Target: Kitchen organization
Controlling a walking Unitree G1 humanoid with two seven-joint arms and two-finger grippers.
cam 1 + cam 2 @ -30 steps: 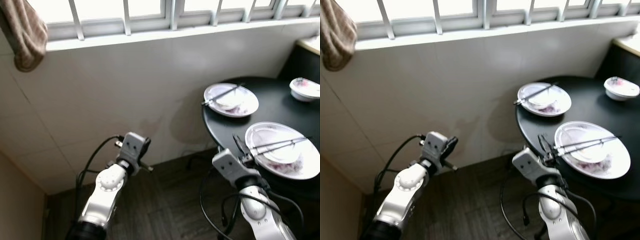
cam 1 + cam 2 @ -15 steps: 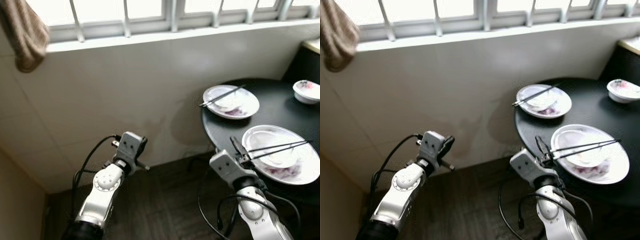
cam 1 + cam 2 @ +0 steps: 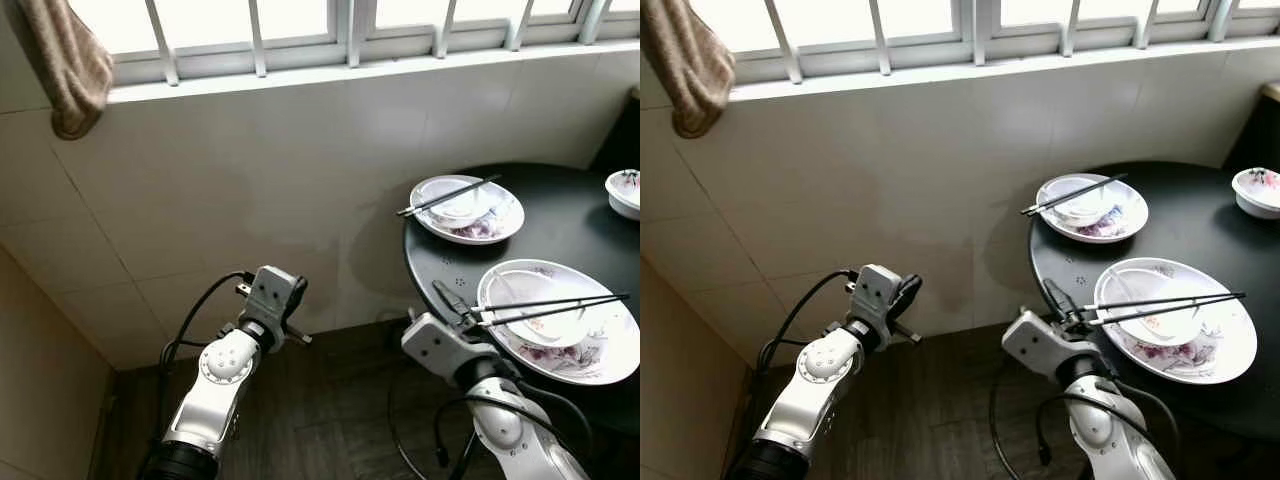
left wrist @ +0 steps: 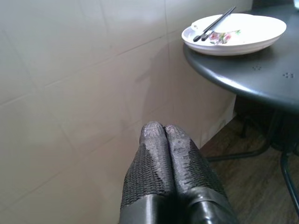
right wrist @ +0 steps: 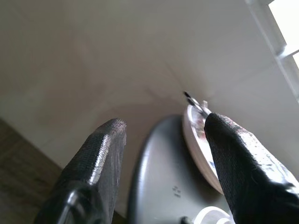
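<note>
The round black table (image 3: 560,215) carries used dishes awaiting clearing: a near white floral plate (image 3: 560,320) with a bowl and black chopsticks (image 3: 550,303) laid across it, and a far white plate (image 3: 467,208) likewise. The right gripper (image 3: 447,300) hovers at the table edge beside the near plate, fingers spread wide and empty, seemingly lined up for the chopsticks. The left gripper (image 4: 164,135), pressed closed on nothing, idles by the tiled wall (image 3: 250,170)
</note>
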